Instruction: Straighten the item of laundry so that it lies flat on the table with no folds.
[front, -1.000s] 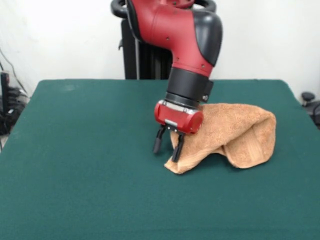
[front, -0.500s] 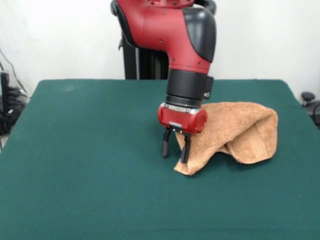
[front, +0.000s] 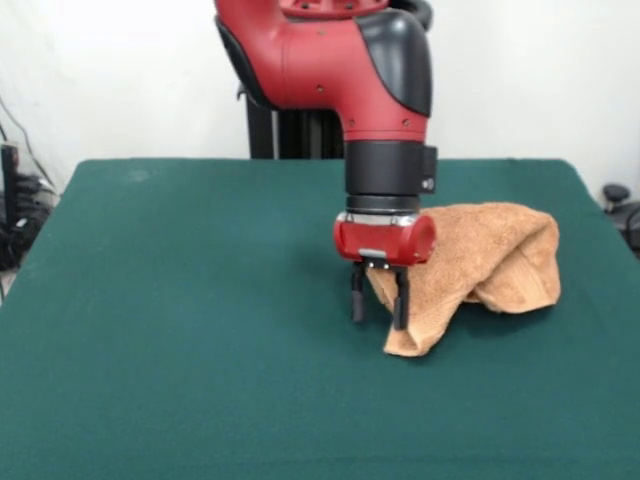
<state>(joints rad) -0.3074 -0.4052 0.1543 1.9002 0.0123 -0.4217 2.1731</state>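
Note:
The item of laundry (front: 500, 250), an orange-tan towel, lies bunched and folded on the right half of the green table (front: 180, 300). My gripper (front: 378, 308) points slantwise down at the towel's left end. Its open fingers (front: 400, 305) are at a raised fold there. From that fold one towel corner hangs down to the table just below and right of the fingertips. The cloth arches from the raised fold over to a rumpled heap on the right. The arm hides part of the towel's upper left edge.
The table's right edge (front: 600, 230) runs close to the towel heap. Dark objects (front: 20, 200) stand off the table at the left, and another dark object (front: 620, 200) at the right.
My gripper has moved to the right across the table and turned more upright. The towel's left end and hanging corner went with it, and the heap shifted slightly right.

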